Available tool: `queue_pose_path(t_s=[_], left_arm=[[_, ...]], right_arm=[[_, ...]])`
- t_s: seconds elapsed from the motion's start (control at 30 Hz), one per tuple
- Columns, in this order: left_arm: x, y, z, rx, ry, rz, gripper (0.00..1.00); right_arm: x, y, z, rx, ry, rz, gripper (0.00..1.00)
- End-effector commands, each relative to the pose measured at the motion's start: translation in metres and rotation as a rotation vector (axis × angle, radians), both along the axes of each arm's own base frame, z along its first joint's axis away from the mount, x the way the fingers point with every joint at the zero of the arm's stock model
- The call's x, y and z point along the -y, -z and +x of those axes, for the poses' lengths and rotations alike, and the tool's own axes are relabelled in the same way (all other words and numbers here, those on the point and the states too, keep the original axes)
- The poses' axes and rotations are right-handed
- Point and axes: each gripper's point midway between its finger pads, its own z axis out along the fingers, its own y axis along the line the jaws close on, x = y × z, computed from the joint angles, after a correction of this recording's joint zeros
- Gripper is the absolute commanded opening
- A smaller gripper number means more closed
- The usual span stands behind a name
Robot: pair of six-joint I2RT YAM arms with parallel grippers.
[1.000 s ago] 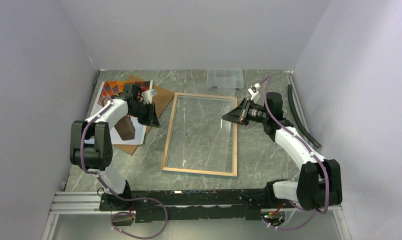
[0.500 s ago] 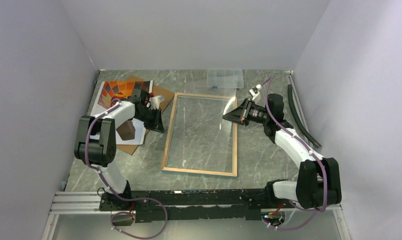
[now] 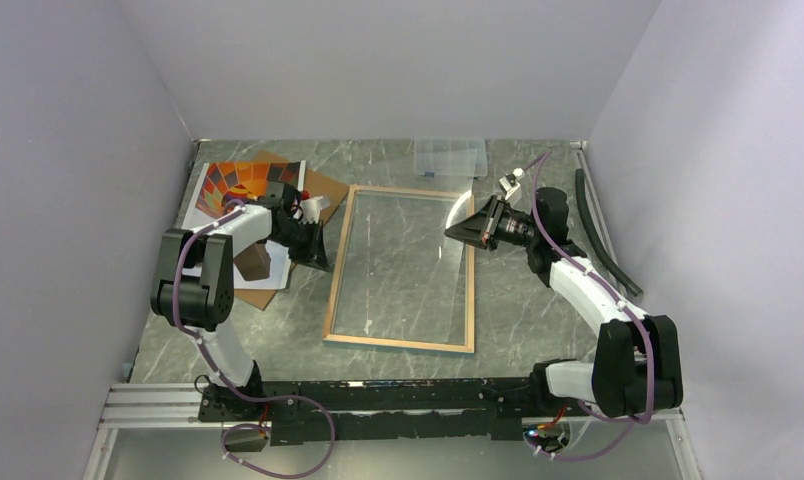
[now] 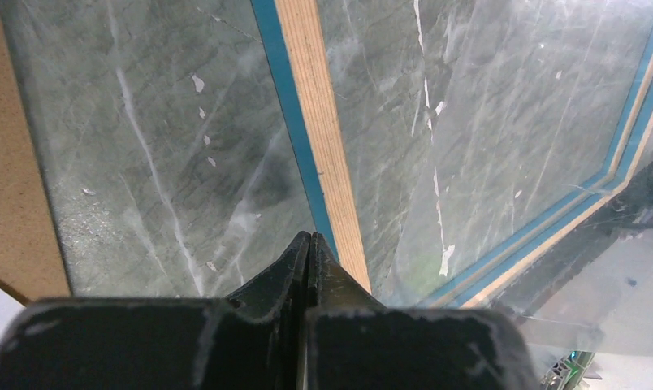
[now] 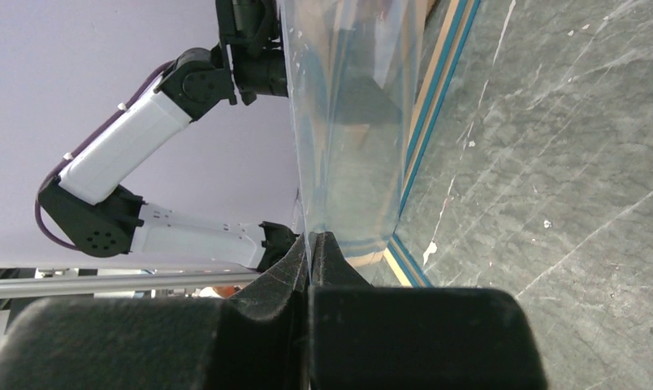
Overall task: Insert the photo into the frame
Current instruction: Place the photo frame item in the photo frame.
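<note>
While right claw [image 3: 450, 234] pinches one pane [image 5: 348, 122], left claw [image 4: 309, 237] closed empty, one frame [image 3: 398, 343]

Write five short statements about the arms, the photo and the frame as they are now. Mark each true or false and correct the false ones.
1. The right gripper is pinching the edge of the clear pane. True.
2. The left gripper is wide open. False: its fingers are shut together with nothing between them.
3. The photo lies inside the frame. False: it lies left of the frame, picture side up, on the brown board.
4. The frame lies flat on the table. True.
5. The plastic box sits beside the arm bases. False: it is at the table's far edge.
</note>
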Motion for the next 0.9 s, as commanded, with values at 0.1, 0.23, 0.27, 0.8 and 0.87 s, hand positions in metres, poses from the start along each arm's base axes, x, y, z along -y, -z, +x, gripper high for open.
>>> queue_pose_path(t_s=[0.1,0.23,0.27,0.8,0.87], left_arm=[[0.004,0.002,-0.002,0.008,0.022,-0.018,0.04],[0.003,0.005,-0.004,-0.002,0.022,-0.017,0.03],[0.004,0.005,-0.004,-0.003,0.023,-0.018,0.03],[0.005,0.006,-0.005,-0.011,0.028,-0.011,0.03],[0.006,0.006,-0.005,-0.011,0.029,-0.014,0.03]], right_arm=[[0.001,-0.015,0.005,0.061,0.006,0.037,0.00],[0.001,-0.034,0.009,0.093,0.009,0.025,0.00],[0.001,-0.037,0.010,0.102,0.009,0.019,0.00],[0.005,-0.012,0.007,0.062,0.021,0.009,0.00],[0.005,-0.006,0.006,0.049,0.021,0.010,0.00]])
